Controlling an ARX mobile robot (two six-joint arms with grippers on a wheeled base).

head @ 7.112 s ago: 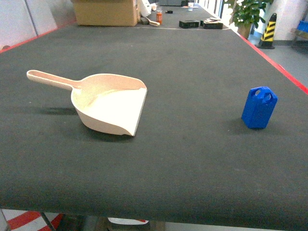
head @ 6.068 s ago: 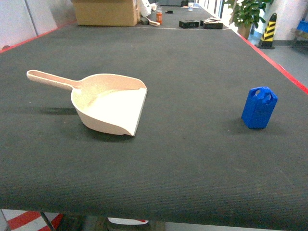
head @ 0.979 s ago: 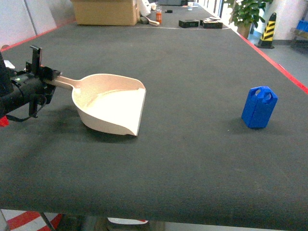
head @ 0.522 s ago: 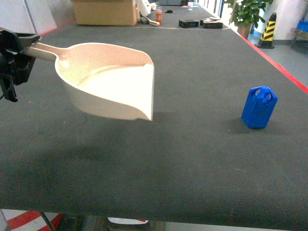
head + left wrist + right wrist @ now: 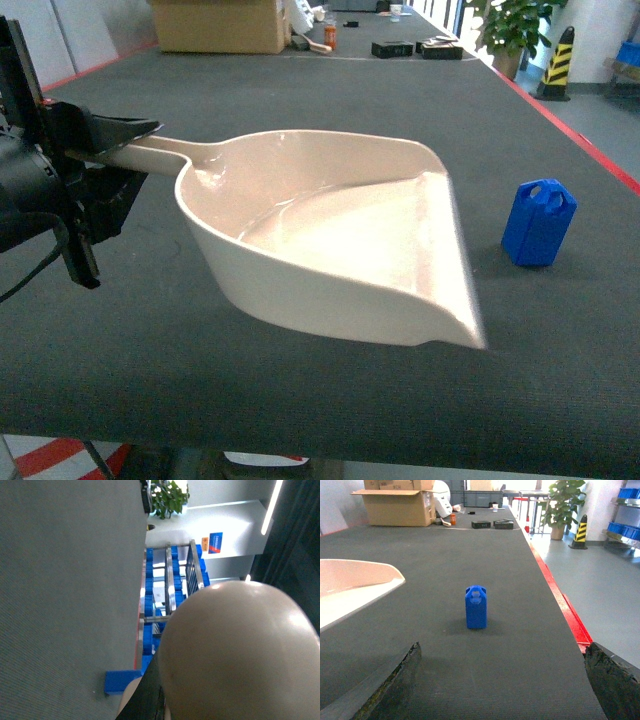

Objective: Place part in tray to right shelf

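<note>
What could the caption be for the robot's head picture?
Left gripper holds the cream tray up by its handle, while the blue part stands on the table.

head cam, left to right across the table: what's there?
left gripper on the tray handle → tray held above the table → part standing on the table

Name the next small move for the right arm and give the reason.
Probably advance the right pincer straight toward the part and close on it. The part stands upright and untouched on the mat, centred between the open fingers, while the left pincer already holds the tray lifted by its handle, empty and waiting.
</note>
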